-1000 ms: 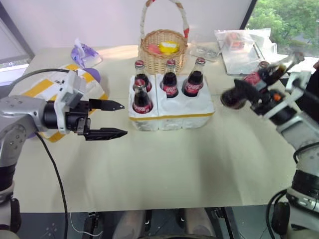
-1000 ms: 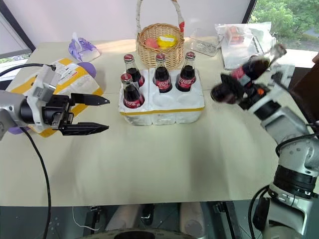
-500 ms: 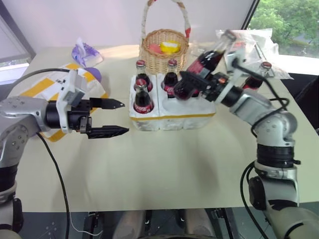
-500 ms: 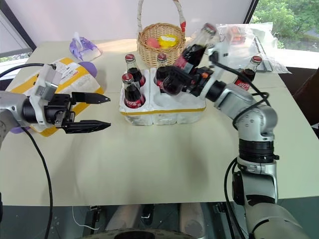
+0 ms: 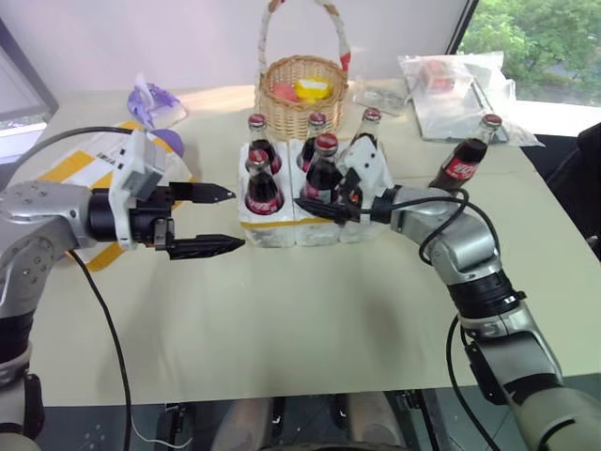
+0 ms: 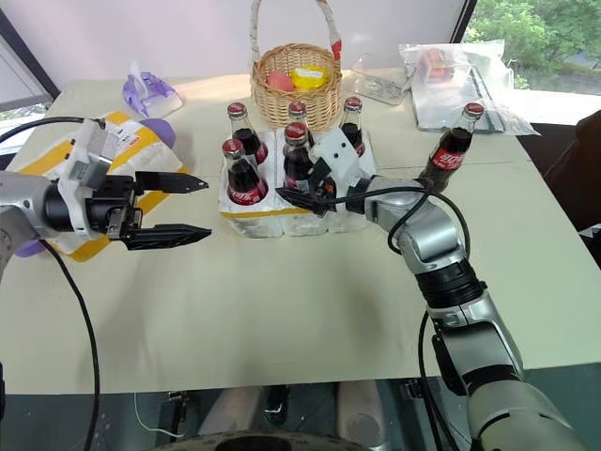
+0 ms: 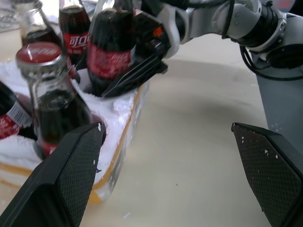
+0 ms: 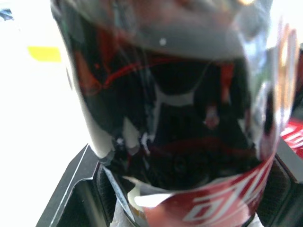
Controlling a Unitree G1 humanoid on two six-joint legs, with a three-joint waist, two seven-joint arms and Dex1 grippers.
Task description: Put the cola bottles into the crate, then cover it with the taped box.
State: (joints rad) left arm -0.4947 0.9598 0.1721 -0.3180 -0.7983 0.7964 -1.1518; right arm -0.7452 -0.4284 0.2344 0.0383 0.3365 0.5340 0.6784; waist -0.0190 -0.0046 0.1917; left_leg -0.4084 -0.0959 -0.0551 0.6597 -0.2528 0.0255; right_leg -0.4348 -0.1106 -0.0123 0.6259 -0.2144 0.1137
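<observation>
While upright, cola bottle (image 5: 324, 171) in crate (image 5: 282, 232)

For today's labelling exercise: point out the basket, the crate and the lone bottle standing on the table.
basket (image 6: 293, 101), right eye view, woven front wall.
crate (image 5: 282, 230), left eye view, front wall.
lone bottle (image 6: 448, 156), right eye view, red label.

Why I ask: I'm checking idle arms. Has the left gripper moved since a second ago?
No. The left gripper hangs open at the same spot, just left of the crate, in front of the taped box.
</observation>
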